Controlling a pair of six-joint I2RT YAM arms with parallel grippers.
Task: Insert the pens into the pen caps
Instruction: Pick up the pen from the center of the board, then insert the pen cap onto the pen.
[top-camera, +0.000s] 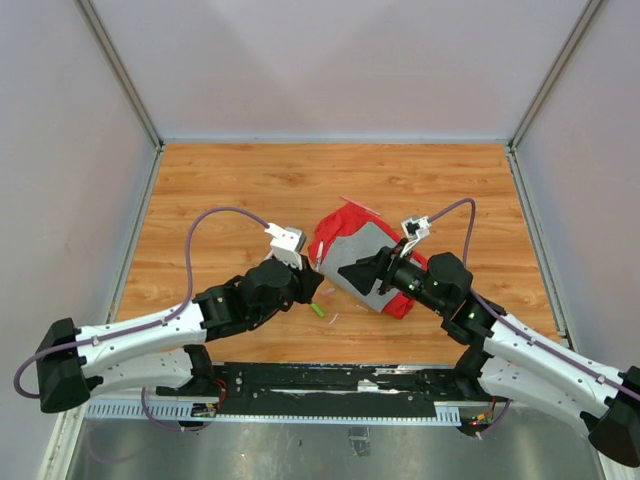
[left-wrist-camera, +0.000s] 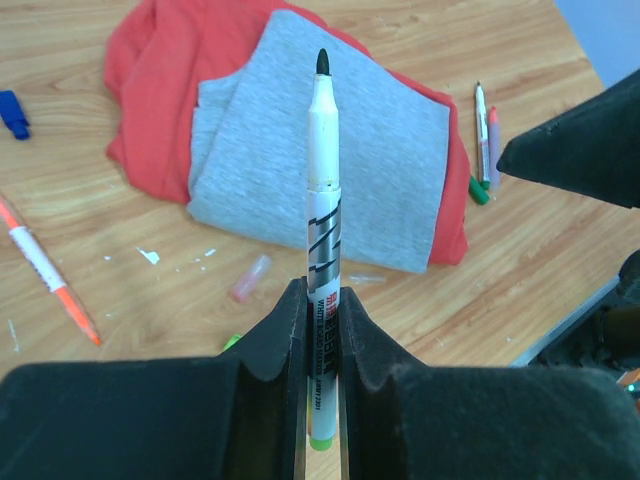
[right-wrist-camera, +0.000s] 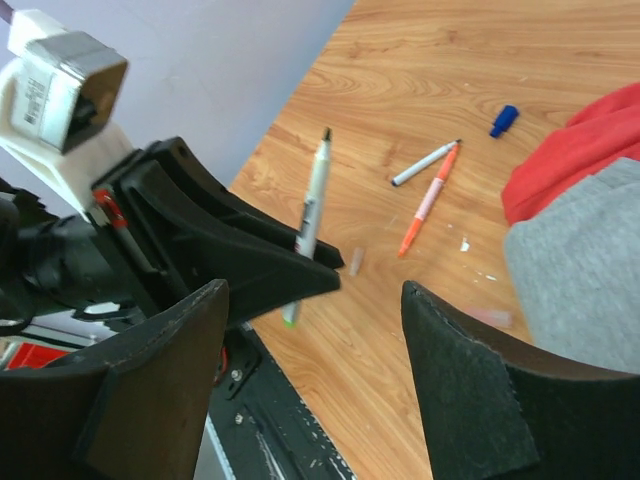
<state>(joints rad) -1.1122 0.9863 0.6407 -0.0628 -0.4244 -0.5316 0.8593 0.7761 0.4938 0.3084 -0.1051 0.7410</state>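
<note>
My left gripper (left-wrist-camera: 320, 315) is shut on a white pen (left-wrist-camera: 322, 170) with a bare black tip and a green rear end, held above the table; it also shows in the top view (top-camera: 310, 292). My right gripper (right-wrist-camera: 315, 335) is open and empty, facing the left gripper and its pen (right-wrist-camera: 312, 205) from close by; in the top view it (top-camera: 348, 272) hangs over the cloth. An orange pen (left-wrist-camera: 50, 275), a blue cap (left-wrist-camera: 12, 112), a pink cap (left-wrist-camera: 250, 278) and two more pens (left-wrist-camera: 487, 135) with a green cap (left-wrist-camera: 478, 190) lie on the table.
A red-and-grey folded cloth (left-wrist-camera: 330, 160) lies mid-table, also in the top view (top-camera: 370, 262). A black rail (right-wrist-camera: 270, 420) runs along the table's near edge. Grey walls enclose the wooden table (top-camera: 250, 190).
</note>
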